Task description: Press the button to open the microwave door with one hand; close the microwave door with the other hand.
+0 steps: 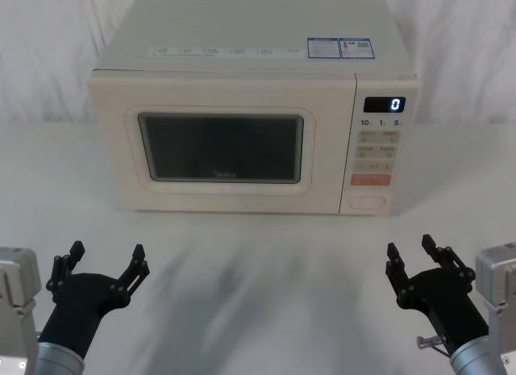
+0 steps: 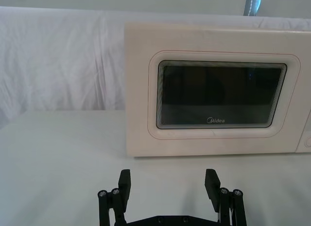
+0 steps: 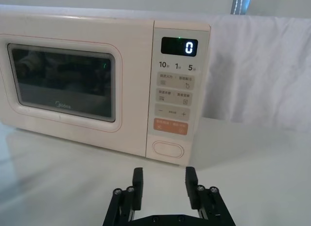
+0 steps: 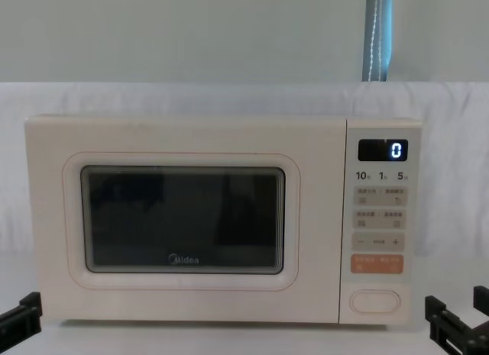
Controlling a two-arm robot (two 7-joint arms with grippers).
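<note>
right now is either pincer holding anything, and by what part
Nothing is held. The left pincer and the right pincer both hang open over the table, short of the microwave door.

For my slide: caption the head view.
Both claws, left and right, open before the closed microwave door.

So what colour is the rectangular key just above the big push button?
Orange; the key sits directly above the cream button, clearest in the right wrist view.

Smooth cream plastic microwave door (image 1: pixel 222 145) with glossy dark window
</note>
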